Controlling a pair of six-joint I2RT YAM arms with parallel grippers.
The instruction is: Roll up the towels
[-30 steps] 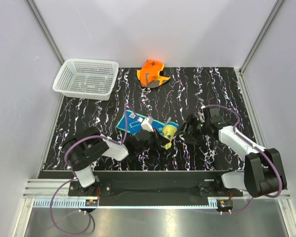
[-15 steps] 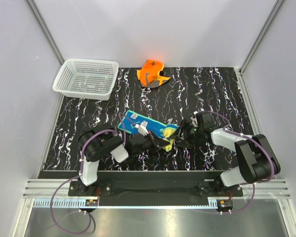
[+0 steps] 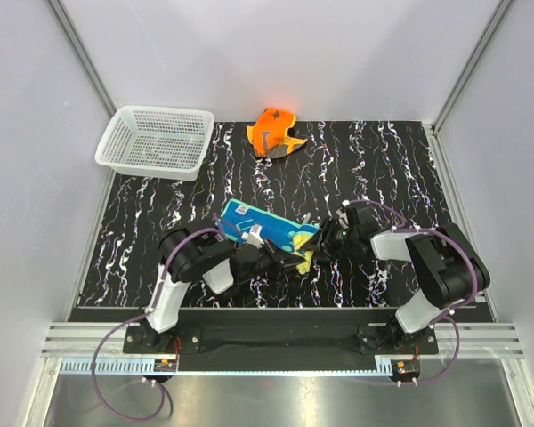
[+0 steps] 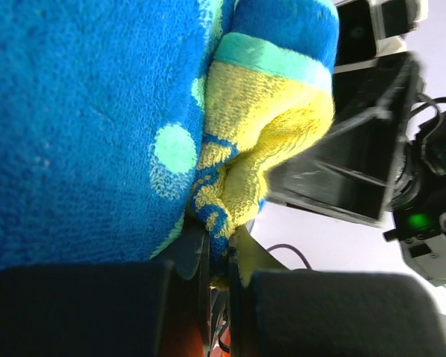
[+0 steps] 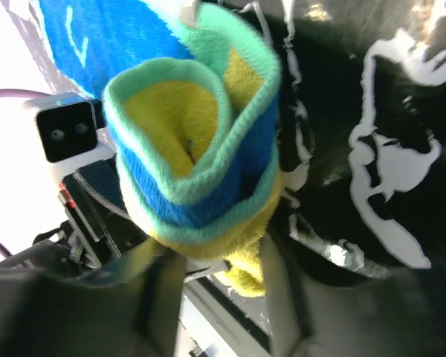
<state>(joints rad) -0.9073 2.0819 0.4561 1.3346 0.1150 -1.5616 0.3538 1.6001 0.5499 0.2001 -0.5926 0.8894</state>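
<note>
The yellow towel (image 3: 265, 228) lies teal-blue side up near the table's front middle, its right end curled into a roll (image 5: 197, 167). My left gripper (image 3: 280, 258) is shut on the roll's yellow edge (image 4: 230, 201), which is pinched between both jaws of the left gripper (image 4: 221, 253). My right gripper (image 3: 321, 242) meets the roll from the right. In the right wrist view the right gripper (image 5: 219, 260) has a finger pressed on each side of the roll's end. The orange towel (image 3: 276, 131) sits crumpled at the table's far edge, away from both grippers.
A white mesh basket (image 3: 156, 140) stands at the back left corner of the black marbled table (image 3: 383, 169). Grey walls and metal frame posts close in the table on three sides. The two arms' bases sit at the near edge.
The right gripper moved left up to the rolled end and its jaws narrowed around it. The left gripper turned, keeping the pinched edge in nearly the same place.
</note>
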